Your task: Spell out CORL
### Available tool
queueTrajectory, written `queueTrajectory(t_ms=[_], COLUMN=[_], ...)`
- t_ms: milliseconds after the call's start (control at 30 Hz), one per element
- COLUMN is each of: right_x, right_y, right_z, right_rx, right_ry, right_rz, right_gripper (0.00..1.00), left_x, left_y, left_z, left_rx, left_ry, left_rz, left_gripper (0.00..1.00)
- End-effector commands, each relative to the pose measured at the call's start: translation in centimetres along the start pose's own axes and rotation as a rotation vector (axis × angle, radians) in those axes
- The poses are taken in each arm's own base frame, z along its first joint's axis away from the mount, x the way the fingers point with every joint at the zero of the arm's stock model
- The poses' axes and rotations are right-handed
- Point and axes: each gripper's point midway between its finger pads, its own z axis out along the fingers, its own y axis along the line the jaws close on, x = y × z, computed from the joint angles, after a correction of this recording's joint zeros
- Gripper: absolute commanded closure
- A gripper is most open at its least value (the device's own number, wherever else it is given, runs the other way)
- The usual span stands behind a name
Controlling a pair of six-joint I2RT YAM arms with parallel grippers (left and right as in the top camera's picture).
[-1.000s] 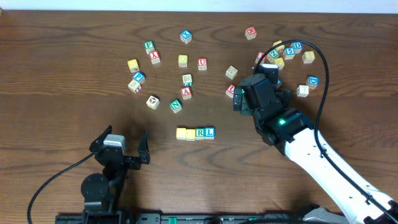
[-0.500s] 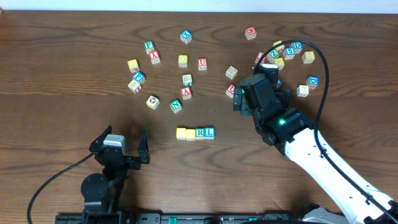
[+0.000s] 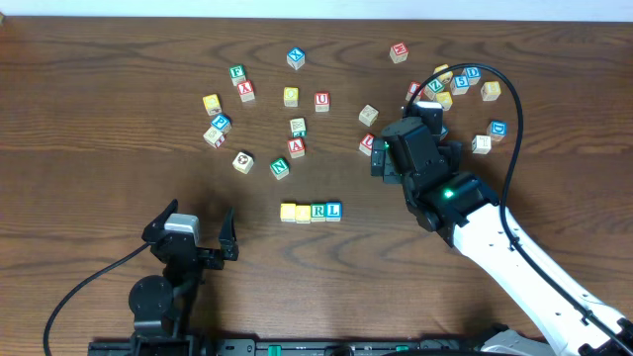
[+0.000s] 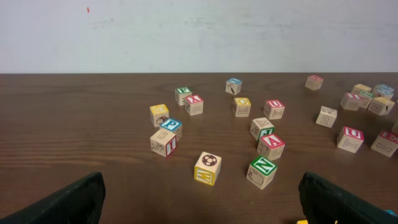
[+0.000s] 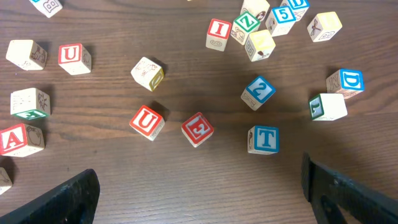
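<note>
Sitting on dark wood-grain table [image 3: 99, 119]: CORL cubes [image 3: 311, 212]; white wall [image 4: 199, 31] beyond.

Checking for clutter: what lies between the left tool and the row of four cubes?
Nothing. The overhead view shows only bare table between the left tool and the row of four cubes; the green N cube sits beyond that line.

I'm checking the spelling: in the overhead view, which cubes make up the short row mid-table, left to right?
first yellow cube, letter unreadable → second yellow cube, letter unreadable → green R cube → blue L cube
</note>
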Motion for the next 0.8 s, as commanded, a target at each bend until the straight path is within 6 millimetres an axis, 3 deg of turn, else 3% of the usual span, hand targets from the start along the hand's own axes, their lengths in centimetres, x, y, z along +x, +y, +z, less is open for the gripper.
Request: queueTrajectory(t_ms=[0, 533, 767], right_x=[-0.8, -1.4, -6.3], right_y=[-0.3, -0.7, -1.6], right_z=[-0.4, -1.0, -4.9], right_rx=[0.009, 0.016, -0.066], right_ry=[-0.022, -0.047, -0.266], right_rz=[0.015, -0.014, -0.023], right_gripper=[0.01, 0.01, 0.01], left_x=[1.4, 1.4, 1.4], left_y=[0.2, 0.2, 0.2], left_z=[0.2, 0.2, 0.2], left_rx=[-0.004, -0.004, -0.004], left_ry=[0.034, 0.034, 0.034], left_rz=[-0.008, -0.008, -0.008], left_gripper=[0.02, 0.02, 0.02])
